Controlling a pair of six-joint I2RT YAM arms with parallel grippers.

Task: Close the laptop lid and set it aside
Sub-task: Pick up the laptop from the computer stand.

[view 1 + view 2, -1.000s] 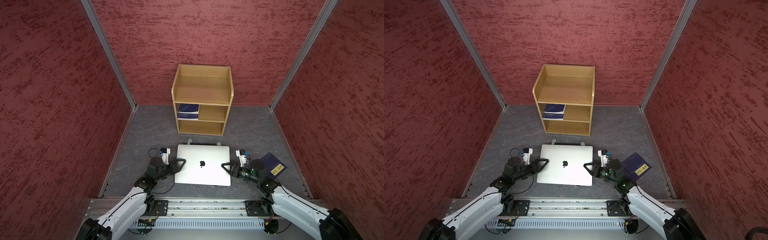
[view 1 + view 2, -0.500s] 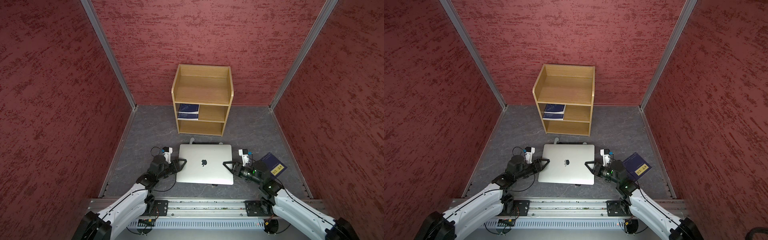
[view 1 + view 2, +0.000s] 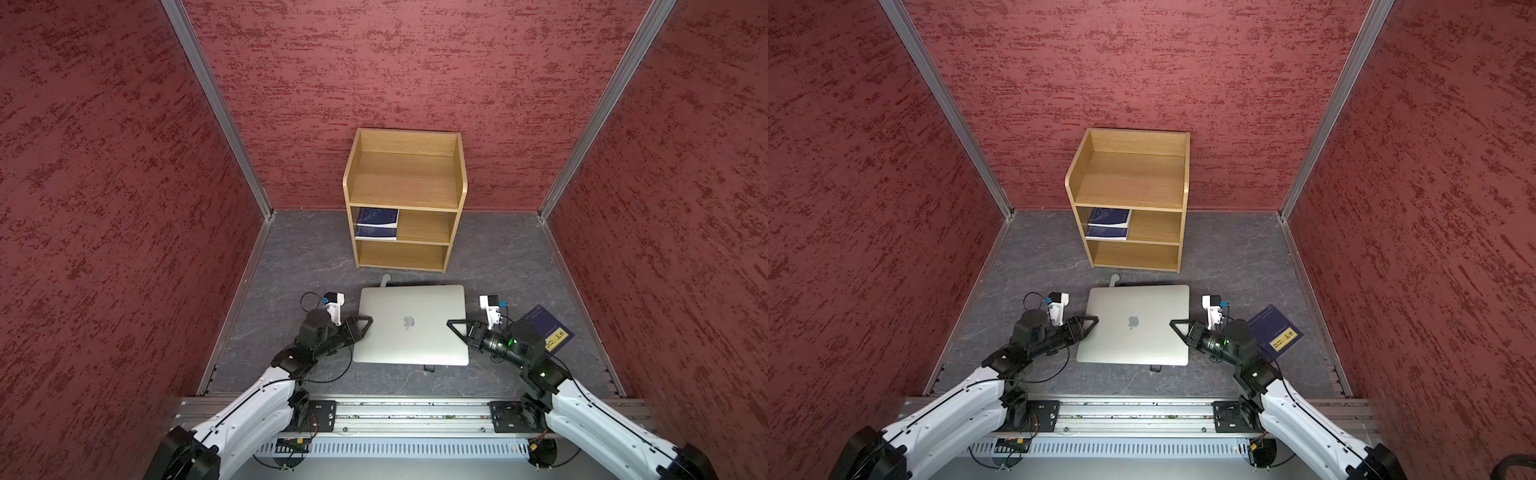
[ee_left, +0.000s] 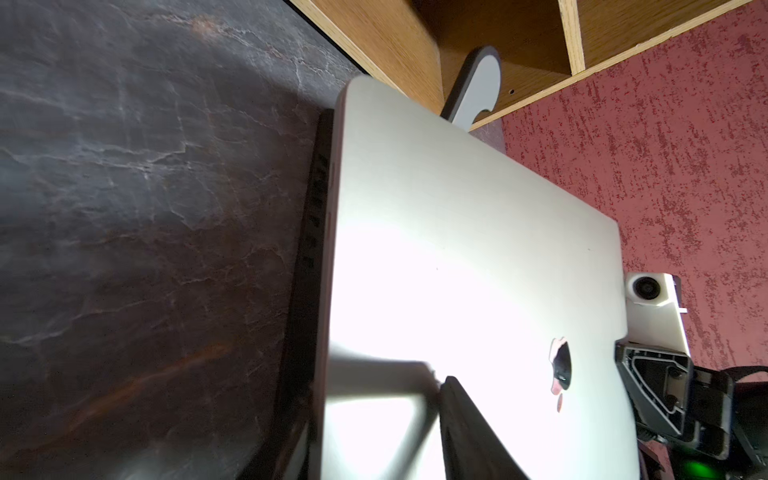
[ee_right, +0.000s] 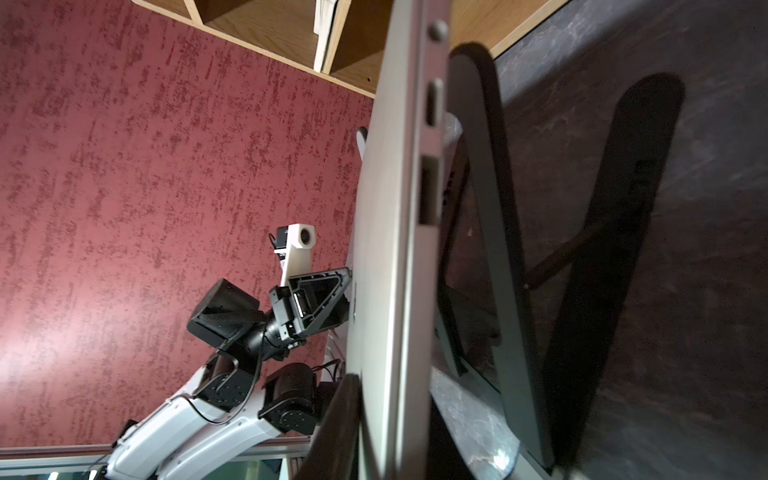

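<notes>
The silver laptop (image 3: 411, 324) (image 3: 1133, 324) lies shut, its lid (image 4: 457, 249) flat on the base with the apple logo up. It rests over a black folding stand (image 5: 498, 249). My left gripper (image 3: 365, 323) (image 3: 1091, 321) straddles the laptop's left edge, with one finger (image 4: 461, 415) on top of the lid and the other under the base. My right gripper (image 3: 454, 324) (image 3: 1176, 324) clamps the right edge (image 5: 415, 291). One of its fingers (image 5: 340, 415) presses on the lid, and the laptop hides the other.
A wooden shelf unit (image 3: 405, 178) stands just behind the laptop, with dark blue books (image 3: 376, 224) on its middle shelf. Another blue book (image 3: 548, 328) lies on the grey floor under my right arm. Red walls enclose both sides and the back.
Both grippers have narrowed onto the laptop's side edges. The laptop looks slightly larger and a little farther back than a second ago.
</notes>
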